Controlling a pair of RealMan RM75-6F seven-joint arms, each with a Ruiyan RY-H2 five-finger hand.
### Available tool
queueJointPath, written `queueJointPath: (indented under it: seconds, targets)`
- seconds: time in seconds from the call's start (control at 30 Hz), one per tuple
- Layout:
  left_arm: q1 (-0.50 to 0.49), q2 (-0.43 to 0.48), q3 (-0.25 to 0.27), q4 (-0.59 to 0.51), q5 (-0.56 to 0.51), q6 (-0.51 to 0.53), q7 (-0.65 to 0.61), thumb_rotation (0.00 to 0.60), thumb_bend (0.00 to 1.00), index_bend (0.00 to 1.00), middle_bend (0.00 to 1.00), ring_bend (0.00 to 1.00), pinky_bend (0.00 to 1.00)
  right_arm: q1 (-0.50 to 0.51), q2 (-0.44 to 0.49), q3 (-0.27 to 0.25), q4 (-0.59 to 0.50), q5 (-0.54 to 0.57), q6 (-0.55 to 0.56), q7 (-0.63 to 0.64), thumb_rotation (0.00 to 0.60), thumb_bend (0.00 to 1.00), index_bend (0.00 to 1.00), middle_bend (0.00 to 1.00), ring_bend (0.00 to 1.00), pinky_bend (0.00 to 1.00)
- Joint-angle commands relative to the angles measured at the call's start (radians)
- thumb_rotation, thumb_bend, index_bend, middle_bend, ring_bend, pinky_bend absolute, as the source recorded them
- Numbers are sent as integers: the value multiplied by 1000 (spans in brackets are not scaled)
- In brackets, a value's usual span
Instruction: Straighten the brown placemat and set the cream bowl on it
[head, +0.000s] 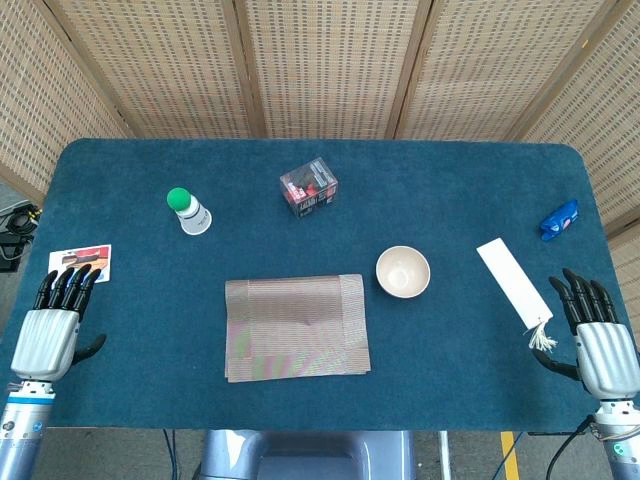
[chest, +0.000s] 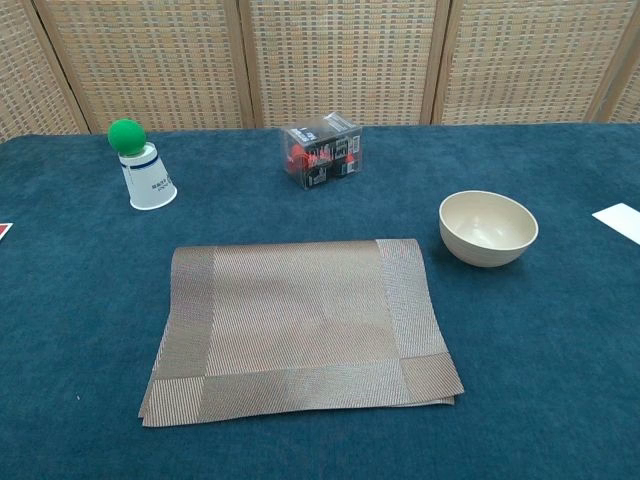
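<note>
left hand (head: 48, 335) fingers straight, empty | right hand (head: 600, 335) same

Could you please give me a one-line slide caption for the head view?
Both hands, left and right, hover open beside brown placemat and cream bowl.

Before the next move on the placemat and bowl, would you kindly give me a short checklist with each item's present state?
1. Left hand holds nothing, fingers apart: ok.
2. Right hand holds nothing, fingers apart: ok.
3. Brown placemat lies flat and single-layered: not ok, it looks folded double, edges slightly off.
4. Nothing rests on the placemat: ok.
5. Cream bowl upright, apart from the placemat: ok.
6. Bowl empty: ok in chest view.
</note>
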Motion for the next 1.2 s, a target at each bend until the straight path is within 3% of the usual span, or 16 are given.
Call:
queueJointPath:
  seconds: [0.03,0.57,0.87,1.03,1.2]
  targets:
    - [0,4,-3,2,-5,-2,-10,600,209,0,0,0,0,2,-6,-1,1,-1,-3,-14,600,91,57,0,0,0]
    - [-1,16,1,3,-4,-19,-46,600,209,0,0,0,0,4,-15,-8,-9,-9,-4,-38,600,90,57,0,0,0]
    - [-12,-5,14,7,18,-34,-14,600,130,5,0,0,0,-5,-3,-7,-11,-3,7,-18,600,90,57,0,0,0]
    - [-37,-13,52,13,63,-91,10,600,145,223,0,0,0,-9,8,-10,-18,-4,8,-6,600,91,57,0,0,0]
    - [-58,-28,65,15,96,-119,29,600,150,260,0,0,0,-8,11,-14,-22,-10,5,-1,600,92,57,0,0,0]
